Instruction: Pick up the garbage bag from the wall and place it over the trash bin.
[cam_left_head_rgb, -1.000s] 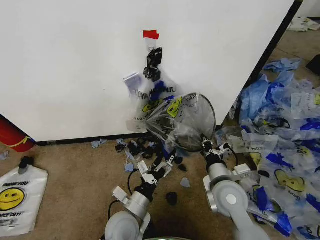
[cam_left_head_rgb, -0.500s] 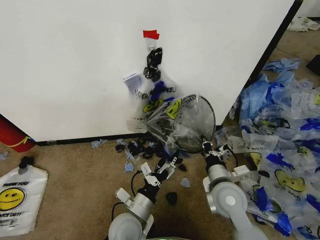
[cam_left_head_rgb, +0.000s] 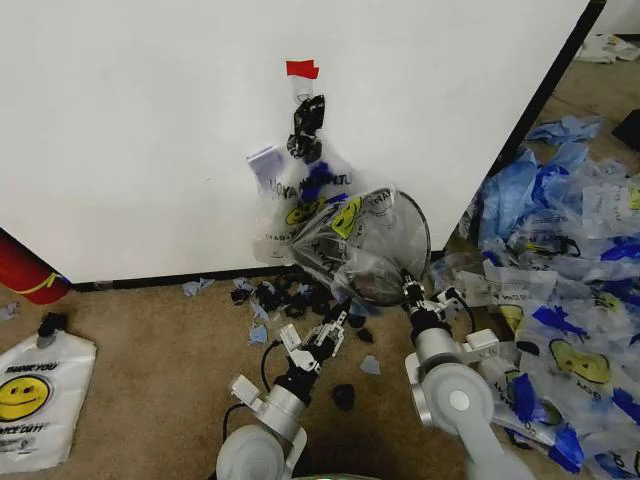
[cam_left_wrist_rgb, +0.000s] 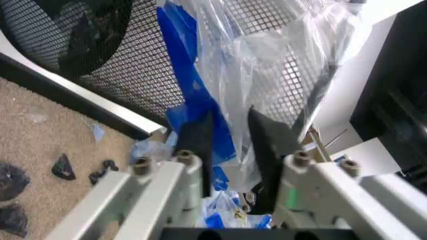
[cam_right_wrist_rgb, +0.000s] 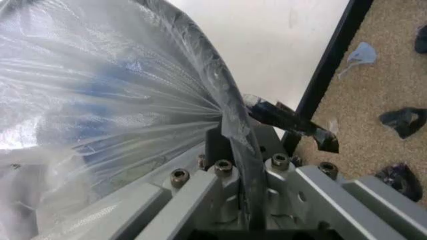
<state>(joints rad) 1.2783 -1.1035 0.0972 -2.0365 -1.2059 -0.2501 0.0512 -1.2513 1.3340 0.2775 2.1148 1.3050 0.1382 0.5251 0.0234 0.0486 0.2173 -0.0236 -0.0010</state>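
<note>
Nearest the camera, two grey robot arms reach forward over a tan carpet littered with dark and blue plastic scraps. The left gripper (cam_left_head_rgb: 335, 322) sits low, just below a small round black wire-mesh trash bin (cam_left_head_rgb: 410, 235) that is tipped on its side with its open rim facing the robot. In the left wrist view this gripper's (cam_left_wrist_rgb: 230, 137) two dark fingers (cam_left_wrist_rgb: 267, 135) stand a little apart, with a hanging fold of the thin see-through garbage bag with blue streaks (cam_left_wrist_rgb: 220, 85) between them; whether they touch the film cannot be told. The right gripper (cam_left_head_rgb: 408, 287) is at the lower rim of the bin. In the right wrist view its claw (cam_right_wrist_rgb: 233, 137) is closed tight, pinching the stretched clear film of the bag (cam_right_wrist_rgb: 100, 100) against the bin's rim.

The bag (cam_left_head_rgb: 345, 235), showing a yellow smiley face, is draped over the bin's mouth and side. Just behind stands the large plain white wall panel (cam_left_head_rgb: 130, 130) with a black strip along its base. More see-through smiley bags (cam_left_head_rgb: 295, 195) hang on it beneath a small red tape piece (cam_left_head_rgb: 301, 69).
</note>
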